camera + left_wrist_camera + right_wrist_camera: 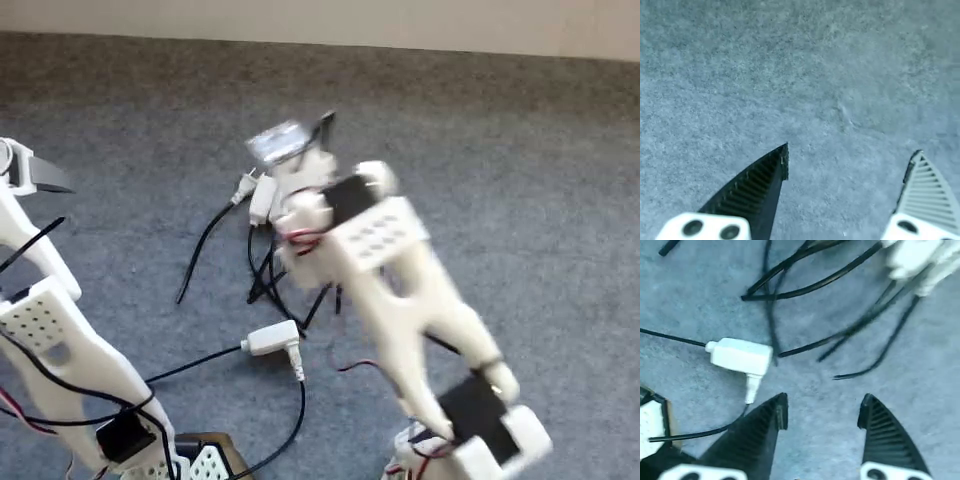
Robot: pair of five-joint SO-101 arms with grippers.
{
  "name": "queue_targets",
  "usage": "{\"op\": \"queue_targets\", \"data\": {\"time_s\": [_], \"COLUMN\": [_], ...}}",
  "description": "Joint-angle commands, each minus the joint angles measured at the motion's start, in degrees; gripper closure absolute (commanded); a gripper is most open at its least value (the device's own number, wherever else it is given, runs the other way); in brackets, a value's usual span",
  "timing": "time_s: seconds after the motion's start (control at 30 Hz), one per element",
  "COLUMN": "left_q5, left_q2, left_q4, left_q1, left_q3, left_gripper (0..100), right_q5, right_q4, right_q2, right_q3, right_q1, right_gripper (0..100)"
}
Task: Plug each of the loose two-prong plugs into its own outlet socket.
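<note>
Grey carpet (520, 150): right gripper (825, 397), jaws parted and empty, moving fast above the carpet; left gripper (851, 150) gapes wide, empty.

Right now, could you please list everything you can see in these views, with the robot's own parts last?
near plug: one, white, mid-carpet, on a black cord.
far plugs: count unclear, white, farther back.
cables: several, black, tangled between the plugs.
carpet: grey, under everything.
left gripper: one, fingers black and white, open over bare carpet.
right gripper: one, black fingers open, moving above the carpet.
</note>
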Motion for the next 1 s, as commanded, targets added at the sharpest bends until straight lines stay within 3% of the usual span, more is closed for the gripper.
{"op": "queue_targets", "data": {"time_s": [0.0, 0.13, 0.23, 0.4, 0.57, 0.7, 0.97], "left_q5": [-7.5, -12.7, -15.2, -21.3, -22.4, -28.0, -27.9], "left_q2": [-15.5, -29.5, -39.1, -50.9, -57.9, -61.6, -62.6], "left_q4": [0.5, 0.4, 0.4, 0.4, -5.6, -12.2, -27.8], "left_q1": [6.5, 14.5, 21.7, 34.7, 40.1, 43.7, 51.7], "left_q3": [15.5, 33.8, 46.3, 63.8, 77.8, 90.9, 106.2], "left_gripper": [63, 63, 63, 64, 68, 68, 69], "right_q5": [3.2, 7.9, 9.0, 8.9, 8.7, 8.6, 5.7], "right_q4": [2.6, 2.4, -1.3, -24.0, -41.5, -45.3, -47.9], "right_q2": [-10.7, -20.7, -27.5, -36.4, -40.5, -41.1, -41.1], "right_q3": [-2.7, 3.9, 17.9, 50.7, 73.3, 77.7, 78.0], "right_q1": [11.9, 20.4, 22.5, 25.7, 26.8, 26.9, 29.1], "right_gripper": [77.4, 77.4, 77.4, 77.4, 77.4, 77.4, 77.4]}}
